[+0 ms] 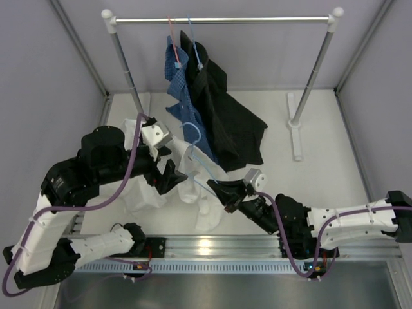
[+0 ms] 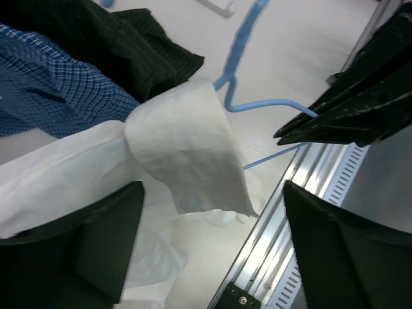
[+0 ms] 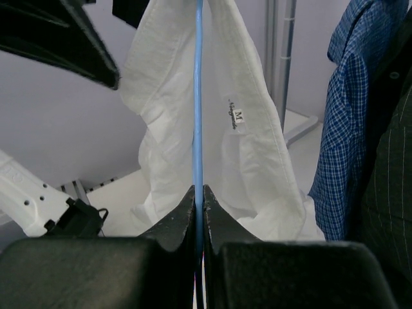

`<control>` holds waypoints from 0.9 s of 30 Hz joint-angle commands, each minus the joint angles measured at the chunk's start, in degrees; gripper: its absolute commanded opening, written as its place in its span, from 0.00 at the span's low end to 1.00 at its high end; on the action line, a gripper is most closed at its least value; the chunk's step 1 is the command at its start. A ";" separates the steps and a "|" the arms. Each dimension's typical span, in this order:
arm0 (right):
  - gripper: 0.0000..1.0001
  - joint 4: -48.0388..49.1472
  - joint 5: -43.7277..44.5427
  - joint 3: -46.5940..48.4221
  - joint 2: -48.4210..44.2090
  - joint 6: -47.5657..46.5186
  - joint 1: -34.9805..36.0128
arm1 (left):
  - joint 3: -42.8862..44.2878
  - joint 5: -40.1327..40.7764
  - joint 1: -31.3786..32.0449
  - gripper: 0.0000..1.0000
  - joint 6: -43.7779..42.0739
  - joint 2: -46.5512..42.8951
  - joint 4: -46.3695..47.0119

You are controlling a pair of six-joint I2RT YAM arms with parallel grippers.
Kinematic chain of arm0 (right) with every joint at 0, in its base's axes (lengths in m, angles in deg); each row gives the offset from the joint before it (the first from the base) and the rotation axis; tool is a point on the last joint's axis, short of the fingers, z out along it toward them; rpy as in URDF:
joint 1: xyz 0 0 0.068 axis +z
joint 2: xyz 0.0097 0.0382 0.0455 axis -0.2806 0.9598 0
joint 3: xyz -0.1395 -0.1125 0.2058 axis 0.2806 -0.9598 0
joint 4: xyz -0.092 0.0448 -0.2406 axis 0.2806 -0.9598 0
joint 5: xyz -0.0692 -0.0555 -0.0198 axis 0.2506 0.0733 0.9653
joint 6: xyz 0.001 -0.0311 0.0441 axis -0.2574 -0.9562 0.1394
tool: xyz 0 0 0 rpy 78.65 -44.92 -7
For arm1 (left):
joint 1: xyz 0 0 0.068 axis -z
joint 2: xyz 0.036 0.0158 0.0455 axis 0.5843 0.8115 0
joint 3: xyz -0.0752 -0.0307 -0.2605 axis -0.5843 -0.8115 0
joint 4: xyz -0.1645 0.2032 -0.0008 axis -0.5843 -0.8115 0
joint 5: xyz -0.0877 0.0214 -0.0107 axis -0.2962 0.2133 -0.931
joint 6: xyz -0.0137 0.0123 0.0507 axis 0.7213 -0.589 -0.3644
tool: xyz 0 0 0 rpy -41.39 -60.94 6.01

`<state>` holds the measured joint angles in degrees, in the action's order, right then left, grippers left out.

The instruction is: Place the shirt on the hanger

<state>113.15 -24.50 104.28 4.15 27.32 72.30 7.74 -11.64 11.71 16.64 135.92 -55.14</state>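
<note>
Our right fingers (image 3: 188,209) are pinched shut on the hanger (image 3: 197,96), holding its wire up off the table (image 1: 322,187) so that the shirt (image 3: 257,148) can drape from it. That arm reaches in low from the right, its wrist turned toward the middle. The collar (image 2: 180,148) is wrapped over the wire just below the hook (image 2: 241,38), and the rest of the shirt sags to a heap on the table beside our left arm (image 1: 96,161). Our left fingers (image 1: 171,176) stand wide apart around the collar and grip nothing, with the arm folded high and the wrist bent down over it. We judge the shirt is only partly on, its shoulders not yet spread along the wire. A checked shirt (image 1: 183,90) and a black shirt (image 1: 225,122) hang close behind
</note>
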 commanded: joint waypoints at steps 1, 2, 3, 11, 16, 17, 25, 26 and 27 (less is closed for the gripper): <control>0.00 15.23 -1.07 -0.68 -0.69 -1.31 -0.53 | 2.33 -9.57 0.09 0.98 -3.44 -1.61 4.61; 0.00 16.38 -0.89 -1.12 -0.60 -0.87 -1.31 | 3.37 -11.35 0.09 0.98 -4.15 -1.78 5.14; 0.00 17.17 -0.98 -1.56 -0.68 -0.69 -1.67 | 3.99 -12.50 0.09 0.98 -4.76 -2.13 5.58; 0.00 14.11 -3.26 -7.01 -7.43 0.18 -3.34 | -7.67 -0.56 0.09 0.98 -21.46 -8.55 26.31; 0.00 9.99 -3.96 -10.18 -12.80 0.89 -4.57 | -1.65 -7.93 0.09 0.98 -28.84 0.39 21.25; 0.00 7.02 -4.92 -10.27 -14.81 0.89 -4.92 | 0.03 -9.07 0.09 0.98 -29.72 4.07 17.40; 0.00 -6.45 -8.80 -11.14 -23.35 -0.78 -5.89 | 7.78 -21.30 0.09 0.98 -32.10 8.94 13.23; 0.00 -7.16 -9.58 -11.41 -25.19 -0.78 -5.89 | 7.61 -21.91 0.09 0.98 -32.02 9.11 13.23; 0.00 -8.73 -10.03 -11.84 -25.99 -0.87 -5.89 | 7.52 -22.88 0.09 0.98 -31.75 9.29 13.15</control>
<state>107.55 -30.88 92.74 -18.36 26.99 67.14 12.02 -28.56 11.75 -13.10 147.09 -41.94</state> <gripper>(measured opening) 0.003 0.983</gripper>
